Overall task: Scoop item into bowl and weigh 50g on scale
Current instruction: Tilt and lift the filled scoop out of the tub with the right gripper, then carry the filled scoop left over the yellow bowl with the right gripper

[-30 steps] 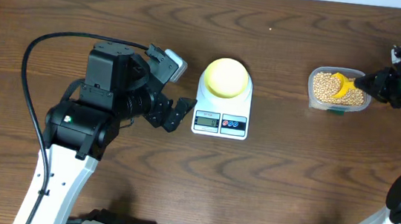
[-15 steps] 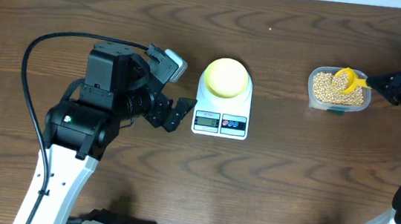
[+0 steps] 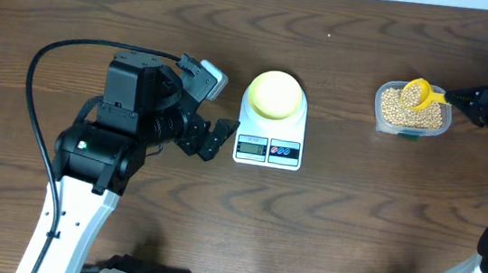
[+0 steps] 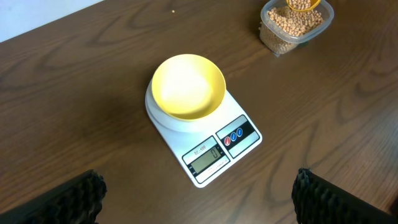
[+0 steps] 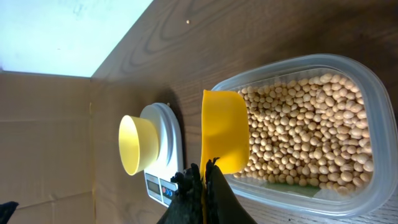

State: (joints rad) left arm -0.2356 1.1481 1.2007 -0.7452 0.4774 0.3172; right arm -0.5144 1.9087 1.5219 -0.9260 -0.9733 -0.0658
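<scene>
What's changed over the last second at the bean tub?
The right gripper, shut on the yellow scoop, drew back to the right and lifted it out of the beans in the tub. The scoop now sits above them, loaded. The left gripper, bowl and scale stayed put.

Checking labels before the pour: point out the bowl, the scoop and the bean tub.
bowl [image 4: 188, 87], left wrist view, bare inside bottom.
scoop [image 5: 225, 127], right wrist view, outer side of its cup.
bean tub [image 4: 273, 40], left wrist view, clear front wall.
</scene>
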